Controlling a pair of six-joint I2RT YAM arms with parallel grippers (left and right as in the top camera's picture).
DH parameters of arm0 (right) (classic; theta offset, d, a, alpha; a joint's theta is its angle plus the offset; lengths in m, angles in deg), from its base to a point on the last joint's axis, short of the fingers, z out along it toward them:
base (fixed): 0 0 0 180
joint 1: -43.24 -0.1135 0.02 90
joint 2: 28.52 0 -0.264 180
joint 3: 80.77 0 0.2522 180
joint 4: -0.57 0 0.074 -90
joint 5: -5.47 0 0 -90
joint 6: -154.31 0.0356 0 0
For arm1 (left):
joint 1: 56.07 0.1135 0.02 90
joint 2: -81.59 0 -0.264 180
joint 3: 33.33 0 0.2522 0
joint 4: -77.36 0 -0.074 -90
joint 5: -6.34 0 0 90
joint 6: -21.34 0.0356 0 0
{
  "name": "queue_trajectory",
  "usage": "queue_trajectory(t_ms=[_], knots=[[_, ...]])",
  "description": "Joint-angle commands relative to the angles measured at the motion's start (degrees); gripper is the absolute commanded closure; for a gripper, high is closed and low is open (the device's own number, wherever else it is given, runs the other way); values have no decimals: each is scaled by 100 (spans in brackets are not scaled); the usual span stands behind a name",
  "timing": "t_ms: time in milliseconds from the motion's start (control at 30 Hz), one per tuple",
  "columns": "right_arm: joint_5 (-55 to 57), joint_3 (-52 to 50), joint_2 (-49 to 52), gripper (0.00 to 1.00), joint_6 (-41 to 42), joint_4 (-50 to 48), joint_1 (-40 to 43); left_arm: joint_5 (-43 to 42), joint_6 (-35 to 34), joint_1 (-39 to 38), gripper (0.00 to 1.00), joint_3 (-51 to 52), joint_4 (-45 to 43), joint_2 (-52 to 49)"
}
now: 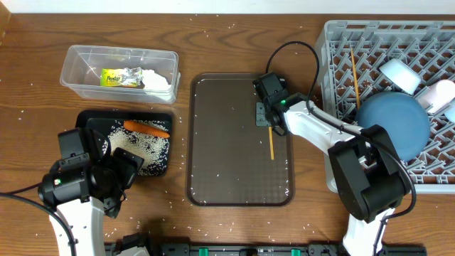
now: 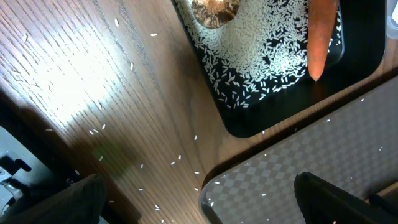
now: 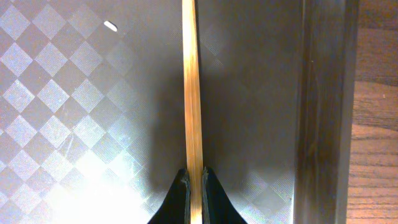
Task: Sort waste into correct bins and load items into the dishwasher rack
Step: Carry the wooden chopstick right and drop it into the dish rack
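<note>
Chopstick (image 3: 191,81) pinched near its middle in clenched right hand (image 3: 194,179), flat on brown tray (image 3: 62,81). Left hand (image 2: 199,208) released, empty. Likely to swivel or slip on lifting, with so thin a grip.

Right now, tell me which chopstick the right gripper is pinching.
The chopstick on the brown tray, clamped in the right gripper; the other chopstick lies in the grey rack.

Left arm (image 1: 75,224): white link shell, black joint housings, one small green light.
Right arm (image 1: 320,126): white forearm shell, bulky black joint blocks, green light near the wrist.
Cables (image 1: 316,60): thin, black, smooth (one per arm).
Right fingertips (image 3: 179,202): black, tapering to slim points.
Left fingers (image 2: 336,199): dark, matte, rounded edges (blurred, too near the lens for more).
</note>
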Motion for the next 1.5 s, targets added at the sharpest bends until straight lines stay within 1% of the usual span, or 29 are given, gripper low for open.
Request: queue_trajectory(t_ms=[0,133,300,433,533,667,800,933,1033,1133,1200,1267,1300,1333,1367,1433,1467], knots=[[-192,-66,-66,99,-66,142,26,72,33,31,2,-20,35,26],[-448,-63,-748,99,-116,131,74,72,33,31,2,-20,35,26],[-168,-63,-1814,99,-262,114,267,72,33,31,2,-20,35,26],[98,-63,-2590,99,-544,79,664,72,33,31,2,-20,35,26],[109,-63,-3003,99,-1034,22,1165,72,33,31,2,-20,35,26],[17,-63,-3132,99,-1598,9,1917,72,33,31,2,-20,33,26],[-358,-63,-3010,99,-2168,-52,2553,72,33,31,2,-20,35,26],[-442,-63,-2820,99,-2227,-155,2924,72,33,31,2,-20,35,26],[-750,-63,-2638,98,-2321,-216,3034,72,33,31,2,-20,35,26],[-966,-63,-2439,93,-2328,-297,3014,72,33,31,2,-20,35,26],[-1080,-63,-2308,83,-2282,-369,3003,72,33,31,2,-20,35,26],[-1169,-63,-2205,78,-2170,-396,2986,72,33,31,2,-20,35,26],[-1187,-63,-2170,73,-2105,-402,2979,72,33,31,2,-20,35,26],[-1185,-63,-2166,62,-2055,-402,2977,72,33,31,2,-20,35,26],[-1187,-63,-2166,57,-2015,-400,2977,72,33,31,2,-20,33,26],[-1185,-61,-2181,55,-1910,-382,2964,72,33,31,2,-20,35,26],[-1187,-59,-2197,51,-1862,-361,2953,72,33,31,2,-20,35,26]])
